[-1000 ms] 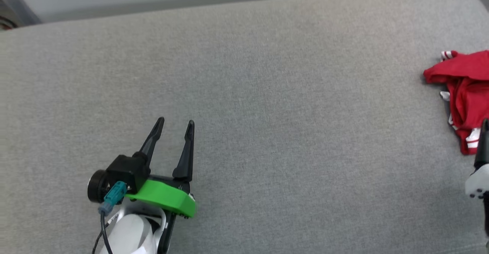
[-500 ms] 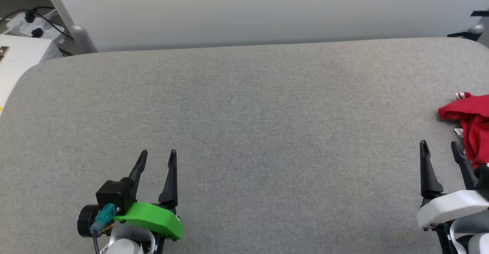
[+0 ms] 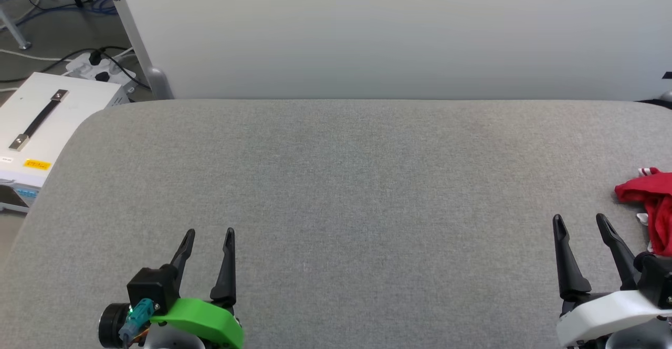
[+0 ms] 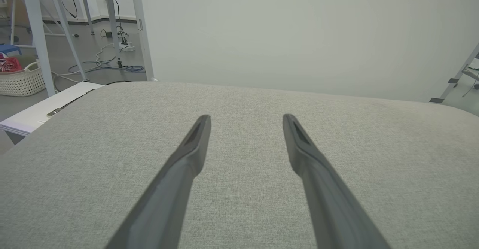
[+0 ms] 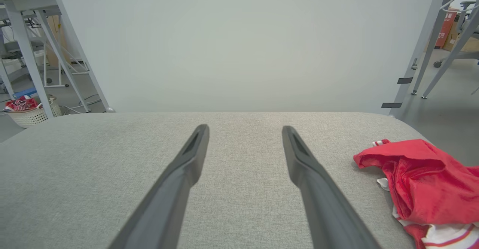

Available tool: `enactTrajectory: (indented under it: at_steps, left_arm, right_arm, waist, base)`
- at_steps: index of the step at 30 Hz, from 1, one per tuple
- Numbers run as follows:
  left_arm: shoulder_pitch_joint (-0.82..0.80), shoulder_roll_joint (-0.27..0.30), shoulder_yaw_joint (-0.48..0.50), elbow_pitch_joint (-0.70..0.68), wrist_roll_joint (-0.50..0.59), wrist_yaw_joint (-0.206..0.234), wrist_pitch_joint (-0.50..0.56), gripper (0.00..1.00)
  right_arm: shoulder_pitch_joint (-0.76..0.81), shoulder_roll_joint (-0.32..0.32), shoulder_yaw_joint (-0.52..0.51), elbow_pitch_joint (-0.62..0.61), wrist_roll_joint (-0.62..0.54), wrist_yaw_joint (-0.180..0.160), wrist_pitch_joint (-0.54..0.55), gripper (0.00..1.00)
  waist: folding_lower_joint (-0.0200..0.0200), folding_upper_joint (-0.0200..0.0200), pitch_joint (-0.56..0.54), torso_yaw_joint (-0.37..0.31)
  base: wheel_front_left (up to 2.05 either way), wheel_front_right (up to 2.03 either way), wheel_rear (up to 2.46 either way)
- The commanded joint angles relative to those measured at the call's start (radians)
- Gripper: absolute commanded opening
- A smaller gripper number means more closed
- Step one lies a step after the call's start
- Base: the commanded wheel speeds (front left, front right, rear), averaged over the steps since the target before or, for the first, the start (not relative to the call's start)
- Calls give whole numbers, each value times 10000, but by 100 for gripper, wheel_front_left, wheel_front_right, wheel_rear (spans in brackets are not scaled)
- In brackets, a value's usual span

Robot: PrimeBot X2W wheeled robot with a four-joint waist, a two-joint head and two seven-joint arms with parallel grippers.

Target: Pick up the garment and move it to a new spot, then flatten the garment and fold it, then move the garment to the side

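Head camera has tipped up over the last second: the whole picture has shifted, so I log this as the camera's move, not the things'. A second ago it showed the grey padded top (image 3: 336, 181) almost edge to edge. The white wall panel (image 3: 367, 34) now takes the upper third, and a white box (image 3: 47, 123) with a dark strap handle and cables on the floor have come in at the upper left.

My left claw (image 3: 210, 232): low in the head view at left, fingers spread, nothing between them, over bare grey cloth. Same spread as a second ago.

My right claw (image 3: 579, 218): low at right, fingers spread, nothing between them. A second ago only a sliver of it showed at the right edge; both fingers are now in full view.

Shirt (image 5: 423, 178): red, crumpled in a heap at the right end of the padded top, white and striped trim showing at its near edge. It lies just to the right of my right claw, apart from both fingers. Heap shape unchanged; it only sits lower in the head view than before
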Motion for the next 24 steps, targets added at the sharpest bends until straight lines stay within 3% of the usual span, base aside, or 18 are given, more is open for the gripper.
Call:
enactTrajectory:
  at_steps: [1, 24]
  left_arm:
    - [203, 76, -5, 31, 9, -1, -55, 100]
    - [-43, 108, -259, 368, -148, -60, -9, 100]
  right_arm:
    - [194, 43, 44, -169, -38, -9, 90, 100]
    - [284, 144, 109, -163, -52, -9, 346, 100]
  waist:
    - [1, 0, -152, 46]
    - [1, 0, -213, 83]
  base:
    - [0, 0, 0]
    - [0, 0, 0]
